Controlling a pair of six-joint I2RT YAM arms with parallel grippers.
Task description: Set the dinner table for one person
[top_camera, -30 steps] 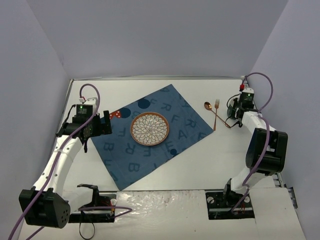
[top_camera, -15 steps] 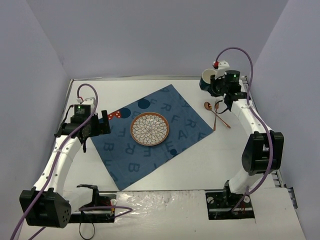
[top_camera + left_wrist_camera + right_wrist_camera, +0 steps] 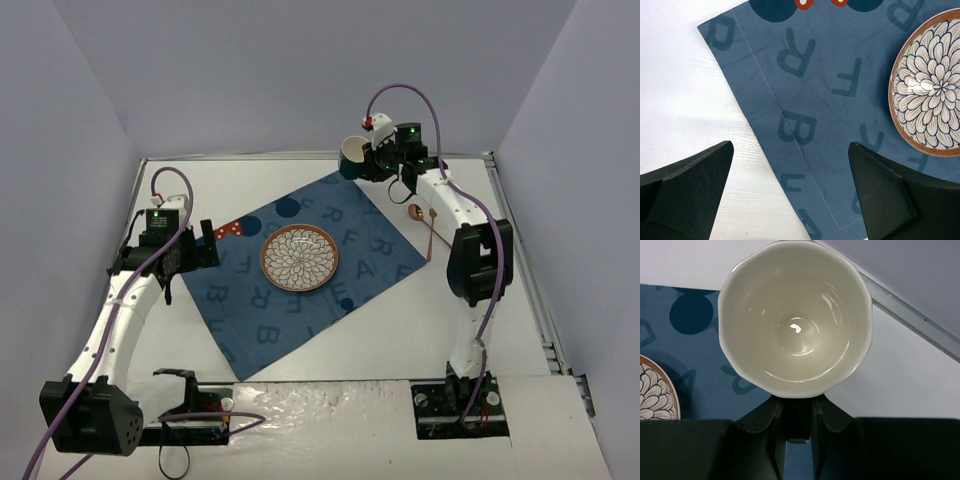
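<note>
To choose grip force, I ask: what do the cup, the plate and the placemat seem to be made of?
The cup looks like glazed ceramic: cream inside, sharp glossy highlights. The plate is probably glazed ceramic too: painted petals, shiny reflections. The placemat seems woven cloth: matte, with a stitched hem.

Top cam: high, rear, sees whole dinner table (image 3: pixel 420 330). Wrist cams look down, close (all share plate (image 3: pixel 300 258)).

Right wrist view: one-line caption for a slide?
Right gripper holds an empty cream cup over the blue placemat edge, plate at lower left.
</note>
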